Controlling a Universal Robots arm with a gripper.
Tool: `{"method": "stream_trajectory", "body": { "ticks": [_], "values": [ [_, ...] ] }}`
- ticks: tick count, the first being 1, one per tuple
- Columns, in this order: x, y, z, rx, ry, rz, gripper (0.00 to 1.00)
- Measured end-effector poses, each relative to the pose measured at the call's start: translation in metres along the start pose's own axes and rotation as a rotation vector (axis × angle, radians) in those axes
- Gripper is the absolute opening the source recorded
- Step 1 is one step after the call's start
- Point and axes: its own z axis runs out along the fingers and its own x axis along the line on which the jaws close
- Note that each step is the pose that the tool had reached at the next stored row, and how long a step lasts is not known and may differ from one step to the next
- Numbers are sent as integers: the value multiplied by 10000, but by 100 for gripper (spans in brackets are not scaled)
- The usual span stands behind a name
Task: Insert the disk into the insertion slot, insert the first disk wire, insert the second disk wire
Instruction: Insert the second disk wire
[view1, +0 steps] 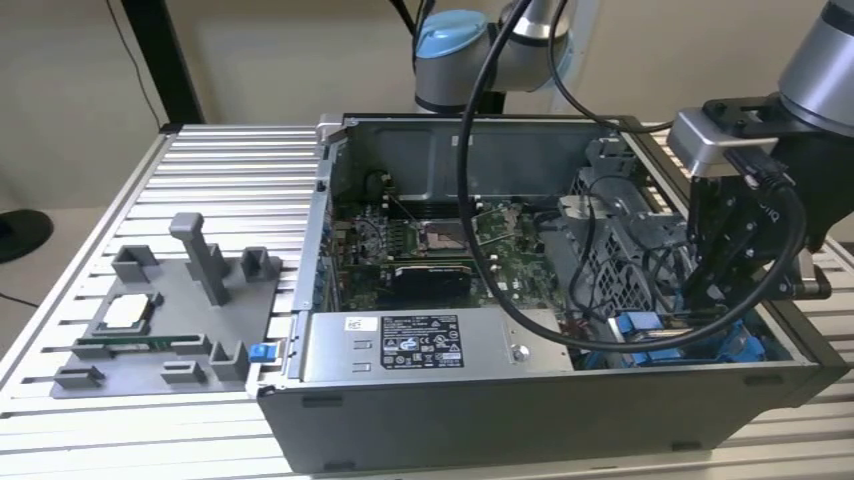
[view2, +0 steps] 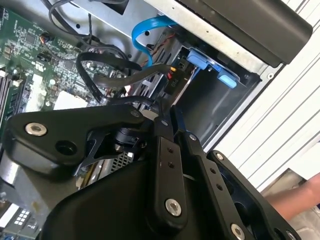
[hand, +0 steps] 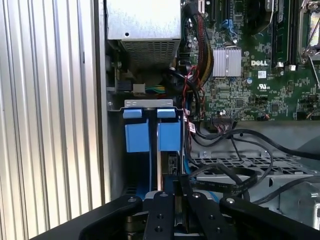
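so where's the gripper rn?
The gripper sits at the exterior view's right, down inside the computer case above the blue-railed insertion slot.

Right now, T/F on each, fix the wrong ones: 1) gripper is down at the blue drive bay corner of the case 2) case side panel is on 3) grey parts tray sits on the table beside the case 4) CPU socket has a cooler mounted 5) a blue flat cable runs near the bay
1) True. The gripper is low over the insertion slot with its blue tabs, at the corner of the computer case.
2) False. The case is open; the motherboard shows.
3) True. The grey tray lies on the slatted table, on the exterior view's left of the case.
4) False. The CPU socket is bare.
5) True. A blue cable curves beside the bay.
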Motion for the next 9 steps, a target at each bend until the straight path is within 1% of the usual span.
{"method": "stream_trajectory", "body": {
  "ticks": [9],
  "values": [
    [1, 1, 42, 38, -4, 0, 0]
  ]
}}
